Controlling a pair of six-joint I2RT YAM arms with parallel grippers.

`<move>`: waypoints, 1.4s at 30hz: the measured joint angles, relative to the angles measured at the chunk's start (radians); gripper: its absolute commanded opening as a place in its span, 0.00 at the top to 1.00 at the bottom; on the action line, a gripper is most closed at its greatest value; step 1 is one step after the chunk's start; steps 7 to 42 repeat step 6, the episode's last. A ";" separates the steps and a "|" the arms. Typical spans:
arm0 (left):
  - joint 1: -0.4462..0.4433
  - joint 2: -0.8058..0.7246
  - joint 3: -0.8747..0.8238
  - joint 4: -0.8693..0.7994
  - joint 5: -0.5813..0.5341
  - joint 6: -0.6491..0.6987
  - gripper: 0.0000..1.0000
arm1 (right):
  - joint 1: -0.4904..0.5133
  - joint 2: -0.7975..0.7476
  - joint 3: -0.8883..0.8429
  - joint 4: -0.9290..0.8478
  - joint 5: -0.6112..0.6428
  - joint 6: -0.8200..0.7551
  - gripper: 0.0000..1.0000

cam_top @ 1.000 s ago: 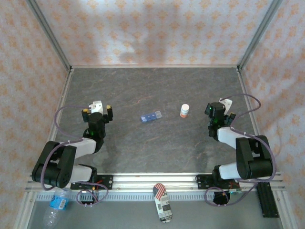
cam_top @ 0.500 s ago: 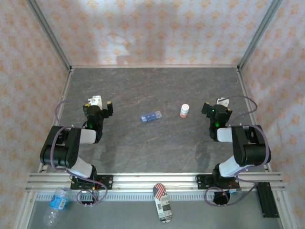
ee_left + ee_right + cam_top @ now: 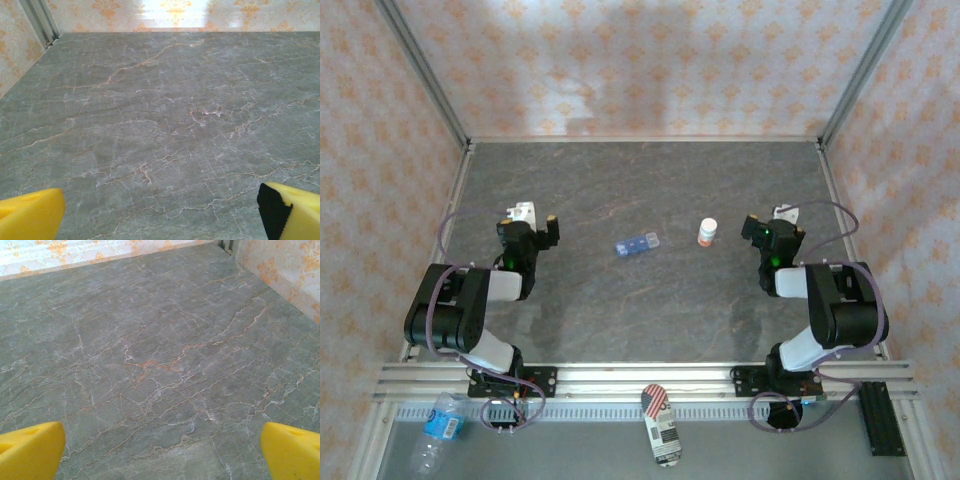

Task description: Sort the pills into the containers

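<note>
Standing white bottle [image 3: 707, 233], orange band unreadable, near blue containers [image 3: 637, 244].

Left gripper [image 3: 527, 222] and right gripper [image 3: 775, 226] slightly farther out.

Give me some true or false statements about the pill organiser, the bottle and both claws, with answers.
1. The small translucent blue plastic pill organiser lies on the grey marbled table between the two arms. True.
2. The left claw is shut on the organiser. False: it is open, empty, and apart from it.
3. The small white bottle with an orange band stands upright on the organiser's right-arm side. True.
4. The right claw holds the bottle. False: it is open and empty, apart from the bottle.
5. The bottle touches the organiser. False: bare table separates them.
</note>
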 measured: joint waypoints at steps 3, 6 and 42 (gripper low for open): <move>0.000 0.000 0.000 -0.002 0.000 0.000 0.00 | 0.000 0.000 0.000 -0.004 -0.013 0.000 0.01; 0.000 0.000 0.000 -0.002 0.000 0.000 0.00 | 0.000 0.000 0.000 -0.006 -0.023 0.000 0.01; 0.000 0.000 0.000 -0.002 0.000 0.000 0.00 | 0.000 0.000 0.000 -0.006 -0.023 0.000 0.01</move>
